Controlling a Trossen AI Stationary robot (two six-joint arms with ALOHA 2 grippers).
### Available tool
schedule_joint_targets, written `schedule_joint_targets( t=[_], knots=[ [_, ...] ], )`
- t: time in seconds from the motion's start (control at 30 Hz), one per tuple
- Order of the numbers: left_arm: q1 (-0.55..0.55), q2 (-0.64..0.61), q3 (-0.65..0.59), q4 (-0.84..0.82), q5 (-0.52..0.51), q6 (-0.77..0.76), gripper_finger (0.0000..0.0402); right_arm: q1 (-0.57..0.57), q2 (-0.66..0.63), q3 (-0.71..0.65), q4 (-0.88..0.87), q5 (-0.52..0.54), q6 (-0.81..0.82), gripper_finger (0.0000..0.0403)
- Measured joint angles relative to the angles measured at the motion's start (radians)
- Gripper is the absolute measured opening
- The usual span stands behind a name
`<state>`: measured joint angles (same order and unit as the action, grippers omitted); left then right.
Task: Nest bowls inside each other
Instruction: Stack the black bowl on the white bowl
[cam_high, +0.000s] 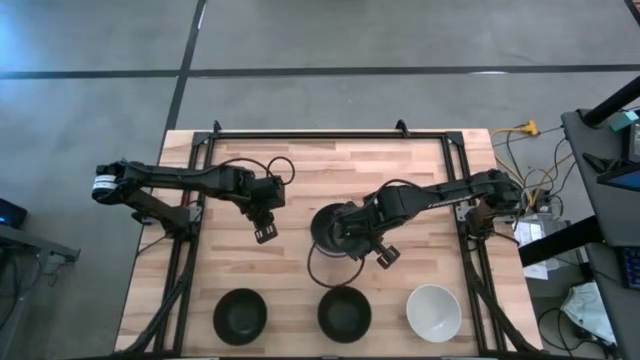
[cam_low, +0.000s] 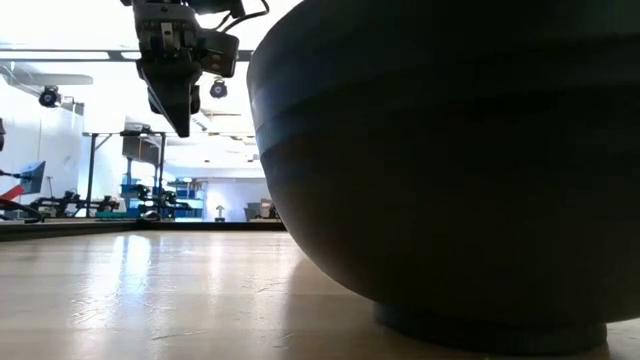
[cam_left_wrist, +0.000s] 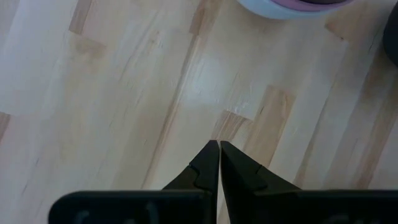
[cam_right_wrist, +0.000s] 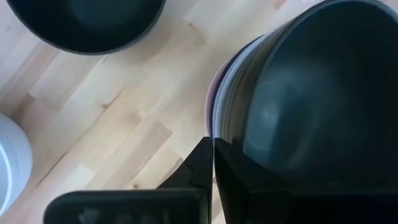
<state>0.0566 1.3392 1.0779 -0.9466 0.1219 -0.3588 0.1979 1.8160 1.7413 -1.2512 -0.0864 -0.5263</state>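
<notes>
Right tool (cam_high: 385, 255) pinched closed beside the nested bowl stack (cam_high: 335, 228)
Left tool (cam_high: 265, 234) closed, empty, above bare desk (cam_high: 300, 180); black bowl (cam_high: 344, 313) just beyond right tool

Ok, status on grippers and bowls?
Both grippers shut and empty: left gripper, right gripper beside stack. Three loose bowls left. Nothing blocking.

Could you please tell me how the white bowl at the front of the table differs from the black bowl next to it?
The white bowl is pale inside and out, while the middle black bowl is dark throughout. The white bowl sits at the right end of the front row; the black bowl sits in the middle, directly in front of the stack of bowls. Both stand upright, empty, single, and look alike in size.
</notes>
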Motion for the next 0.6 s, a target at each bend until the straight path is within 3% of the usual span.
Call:
schedule_joint_targets(
  t=[0.3,0.6],
  knots=[
    [0.000,0.000,0.000,-0.003,0.000,0.000,0.0000,0.000,-0.018,0.083,0.002,0.000,0.006,0.0008],
    [0.000,0.000,0.000,0.000,-0.001,0.005,0.0000,-0.004,0.017,0.023,0.013,0.000,-0.005,0.0008]
  ],
)
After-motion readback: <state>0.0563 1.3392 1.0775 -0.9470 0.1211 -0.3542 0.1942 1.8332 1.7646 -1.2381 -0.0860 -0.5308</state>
